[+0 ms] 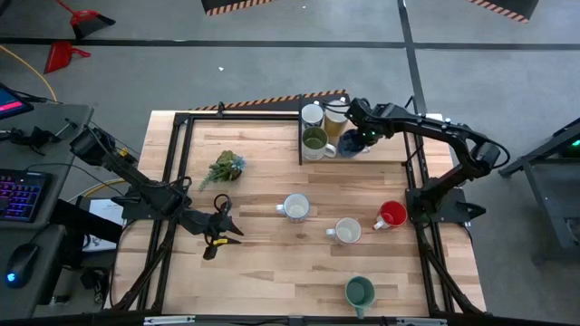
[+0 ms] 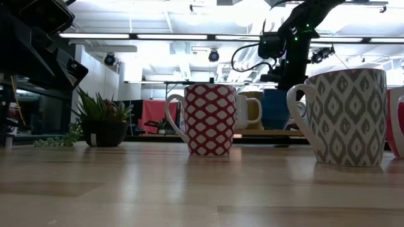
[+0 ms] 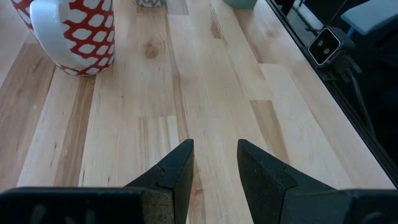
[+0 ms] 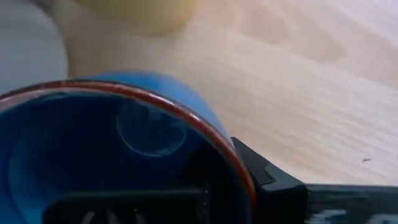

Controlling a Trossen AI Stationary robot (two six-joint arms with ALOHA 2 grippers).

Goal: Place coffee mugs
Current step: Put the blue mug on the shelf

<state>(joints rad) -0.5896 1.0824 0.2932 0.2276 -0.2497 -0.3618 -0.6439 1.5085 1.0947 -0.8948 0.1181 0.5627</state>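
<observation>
My right gripper (image 1: 359,136) is at the table's far side, shut on the blue mug (image 1: 352,143), which fills the right wrist view (image 4: 93,149). Beside it on a framed board stand a white mug (image 1: 312,114), a cream mug (image 1: 335,120) and an olive green mug (image 1: 314,139). On the table stand a red-and-white lattice mug (image 1: 295,207), a grey-patterned mug (image 1: 348,231), a red mug (image 1: 391,215) and a teal mug (image 1: 360,292). My left gripper (image 1: 222,231) hovers open over bare wood (image 3: 214,180), left of the lattice mug (image 3: 74,34). My right gripper holds the blue mug by its rim (image 4: 239,168), one finger inside the mug (image 4: 130,202) and one outside its wall (image 4: 273,186). The fingers come from above, slanting in from the right. The mug stays upright among the others; whether its base rests on the board, I cannot tell.
A small leafy plant sprig (image 1: 225,167) lies on the table's left half, not far from my left gripper. A black frame (image 1: 301,136) edges the board with the mugs. Bare wood lies along the near edge left of the teal mug. A small camera (image 3: 325,45) sits at the table's edge.
</observation>
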